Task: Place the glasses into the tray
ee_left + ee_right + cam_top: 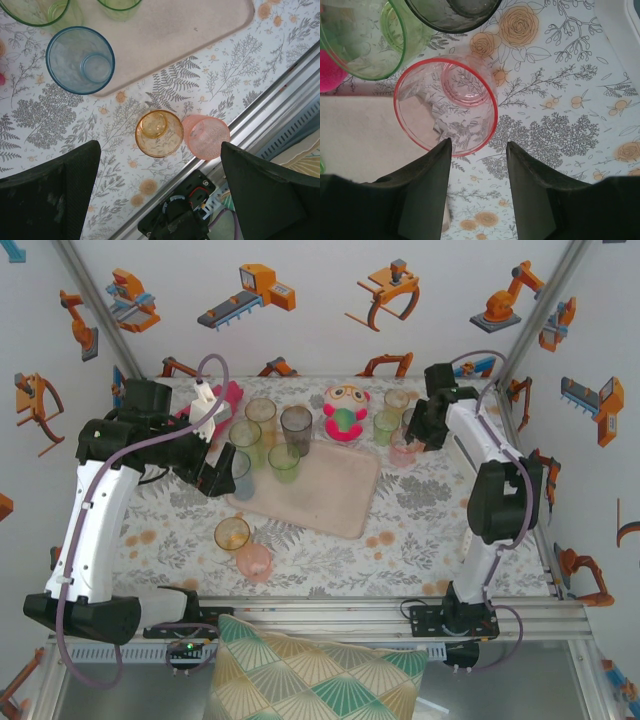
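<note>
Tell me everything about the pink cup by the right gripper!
The pink glass is a small see-through tumbler with a redder rim and a narrower round bottom. It looks like plastic and seems empty. It stands upright on the flowery tablecloth, its bottom just off the tray. A green glass stands close beside it; whether they touch is unclear. The right gripper hangs open by its rim, not gripping it.

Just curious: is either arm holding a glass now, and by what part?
Nothing is held. Both arms' jaws are open, the right ones close to the pink glass.
</note>
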Robot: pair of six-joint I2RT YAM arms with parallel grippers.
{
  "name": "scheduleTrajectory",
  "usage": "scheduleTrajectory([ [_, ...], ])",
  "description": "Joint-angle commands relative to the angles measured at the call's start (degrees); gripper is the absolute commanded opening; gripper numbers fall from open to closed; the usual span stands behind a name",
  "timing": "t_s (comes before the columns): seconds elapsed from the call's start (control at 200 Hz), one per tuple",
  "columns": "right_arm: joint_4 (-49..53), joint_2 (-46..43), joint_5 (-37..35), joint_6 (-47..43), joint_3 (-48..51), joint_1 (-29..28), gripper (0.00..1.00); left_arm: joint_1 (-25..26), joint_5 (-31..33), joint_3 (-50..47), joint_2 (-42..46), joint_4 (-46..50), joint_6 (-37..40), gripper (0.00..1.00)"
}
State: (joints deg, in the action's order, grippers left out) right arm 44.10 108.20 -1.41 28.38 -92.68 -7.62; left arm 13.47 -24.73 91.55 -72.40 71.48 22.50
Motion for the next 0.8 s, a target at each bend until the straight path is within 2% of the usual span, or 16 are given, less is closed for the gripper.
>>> scheduleTrajectory([
  [0.0, 0.1, 1.3, -0.1, -1.1, -1.6, 0.6, 0.45, -0.3, -1.9, 0.0, -0.4, -0.4, -0.9, 0.97],
  [0.24, -0.2, 2.8, -0.7, -1.2, -2.3, 0.9, 0.43, -0.2, -4.0, 0.4, -0.5, -0.3, -1.1, 0.97],
  [0.476, -0.3, 4.4, -1.1, -1.6, -2.6, 0.9, 0.39, -0.2, -10.6, 1.1, -0.6, 2.2, 0.4, 0.97],
  [0.796, -0.3, 4.9, -1.0, -1.9, -2.9, 0.9, 0.32, -0.2, -9.7, 0.9, -0.4, 2.3, 0.4, 0.97],
])
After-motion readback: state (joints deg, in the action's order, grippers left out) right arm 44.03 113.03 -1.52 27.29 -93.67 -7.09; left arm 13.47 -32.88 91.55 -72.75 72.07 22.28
